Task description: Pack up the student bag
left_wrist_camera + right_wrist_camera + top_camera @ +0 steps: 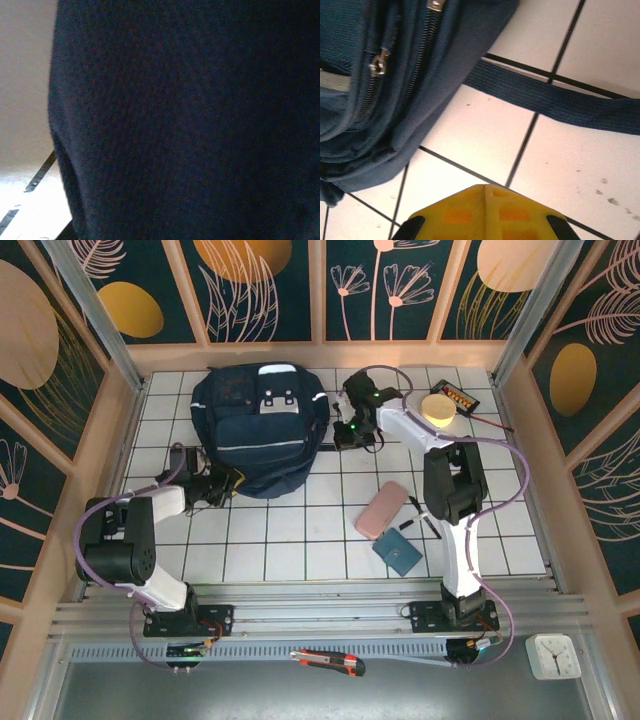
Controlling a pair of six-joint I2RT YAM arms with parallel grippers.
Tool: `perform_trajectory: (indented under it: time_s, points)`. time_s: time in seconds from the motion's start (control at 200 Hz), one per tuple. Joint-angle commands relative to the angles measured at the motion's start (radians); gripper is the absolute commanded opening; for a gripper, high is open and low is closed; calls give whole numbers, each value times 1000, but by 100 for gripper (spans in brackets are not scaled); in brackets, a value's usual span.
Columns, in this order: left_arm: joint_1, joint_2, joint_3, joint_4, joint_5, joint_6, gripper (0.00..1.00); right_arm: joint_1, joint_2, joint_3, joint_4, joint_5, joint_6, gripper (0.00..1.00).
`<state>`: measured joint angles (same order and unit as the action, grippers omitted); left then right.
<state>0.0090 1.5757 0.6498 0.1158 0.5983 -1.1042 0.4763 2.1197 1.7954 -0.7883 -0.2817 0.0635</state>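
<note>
One left hand (224, 483), indistinct, touches the student bag (262, 430).

— How many of each?
— One navy backpack (258, 430), one pink case (382, 510), one teal booklet (397, 552), one calculator (460, 397), one beige disc (437, 407).
— Anything else?
— One utility knife (330, 662), one white clock (553, 655).

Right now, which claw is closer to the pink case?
Right. The right claw sits just beyond the pink case, by the bag's right edge; the left claw is at the bag's near-left corner, farther off.
</note>
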Motion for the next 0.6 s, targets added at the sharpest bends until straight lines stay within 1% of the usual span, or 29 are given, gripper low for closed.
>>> perform_trajectory:
  time_s: [0.0,0.045,0.06,0.08,0.13,0.15,0.18,0.21,0.355,0.596]
  points:
    - [19,-17,45,-13,-17,53,0,45,2,0,-24,-76,-35,0]
    - [19,-9,47,7,6,42,0,65,-18,-27,6,-112,-36,0]
    - [19,-7,46,9,11,38,0,86,-25,-38,19,-124,-37,0]
    - [18,-6,47,11,13,35,0,105,-38,-54,36,-138,-39,7]
    - [19,-11,46,15,12,32,0,147,-67,-103,90,-174,-31,33]
    - [19,-11,47,13,10,33,0,161,-76,-124,112,-187,-26,41]
    - [19,-11,48,9,11,35,0,180,-84,-150,142,-203,-18,50]
    - [19,-12,51,7,12,36,0,201,-85,-171,160,-213,-10,55]
    - [19,-20,40,0,13,39,0,250,-28,-174,178,-224,3,56]
    - [18,-22,28,2,20,43,0,248,18,-130,209,-234,39,60]
